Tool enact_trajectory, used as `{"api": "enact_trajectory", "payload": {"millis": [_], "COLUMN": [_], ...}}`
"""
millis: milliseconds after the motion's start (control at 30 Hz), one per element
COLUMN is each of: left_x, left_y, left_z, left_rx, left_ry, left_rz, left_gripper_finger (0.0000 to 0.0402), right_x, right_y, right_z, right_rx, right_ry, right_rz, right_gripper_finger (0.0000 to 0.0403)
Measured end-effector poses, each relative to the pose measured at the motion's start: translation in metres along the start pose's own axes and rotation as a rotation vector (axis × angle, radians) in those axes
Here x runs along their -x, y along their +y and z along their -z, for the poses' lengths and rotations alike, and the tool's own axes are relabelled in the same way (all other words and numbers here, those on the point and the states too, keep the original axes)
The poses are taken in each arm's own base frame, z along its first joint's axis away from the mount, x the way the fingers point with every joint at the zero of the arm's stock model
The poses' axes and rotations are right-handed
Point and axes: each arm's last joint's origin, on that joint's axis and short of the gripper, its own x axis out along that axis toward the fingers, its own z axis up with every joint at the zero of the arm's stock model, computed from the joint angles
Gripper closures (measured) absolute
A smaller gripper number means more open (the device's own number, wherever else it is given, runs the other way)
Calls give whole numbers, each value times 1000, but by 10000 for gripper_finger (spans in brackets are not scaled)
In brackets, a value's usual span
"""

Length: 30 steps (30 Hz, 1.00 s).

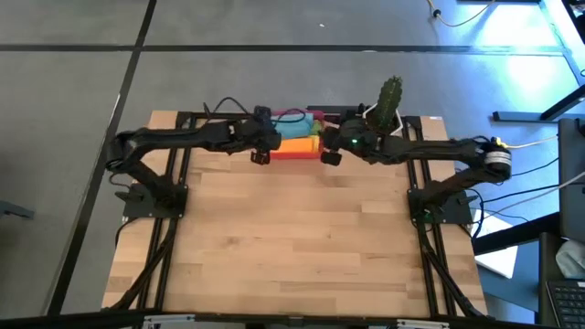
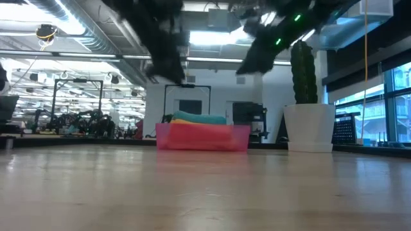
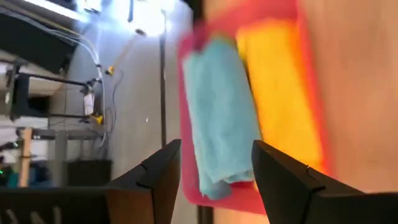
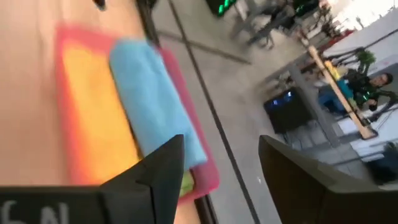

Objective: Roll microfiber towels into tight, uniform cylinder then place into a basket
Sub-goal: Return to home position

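Your basket lies longways between the left gripper and right gripper; both hold nothing, jaws apart. Pull each straight back.

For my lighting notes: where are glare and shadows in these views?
High view: strong glare on the floor, faint shadow on the table. Low view: ceiling lights glare above the basket. Left wrist view: floor glare beyond the basket.

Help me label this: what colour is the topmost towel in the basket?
Light blue; the towel shows best in the left wrist view.
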Motion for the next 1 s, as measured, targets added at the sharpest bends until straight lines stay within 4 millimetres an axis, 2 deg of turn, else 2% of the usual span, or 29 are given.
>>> {"api": "enact_trajectory", "payload": {"millis": [100, 300, 433, 600, 733, 867, 1000], "left_x": [40, 124, 159, 171, 172, 166, 156], "left_y": [6, 17, 9, -23, -45, -63, -82], "left_z": [-5, -1, 17, 47, 72, 95, 115], "left_rx": [162, 437, 526, 598, 647, 682, 736], "left_ry": [-136, -531, -689, -833, -983, -1103, -1187], "left_rz": [14, 209, 270, 308, 291, 251, 208], "left_gripper_finger": [219, 226, 231, 234, 234, 234, 234], "right_x": [29, 91, 132, 173, 194, 203, 200], "right_y": [-12, -39, -55, -62, -59, -48, -28], "right_z": [-9, -12, -6, 16, 43, 75, 105], "right_rx": [-63, -195, -248, -275, -314, -390, -460], "right_ry": [-83, -292, -414, -506, -567, -620, -684], "right_rz": [-61, -318, -476, -567, -554, -544, -532], "right_gripper_finger": [204, 241, 271, 293, 297, 298, 298]}}
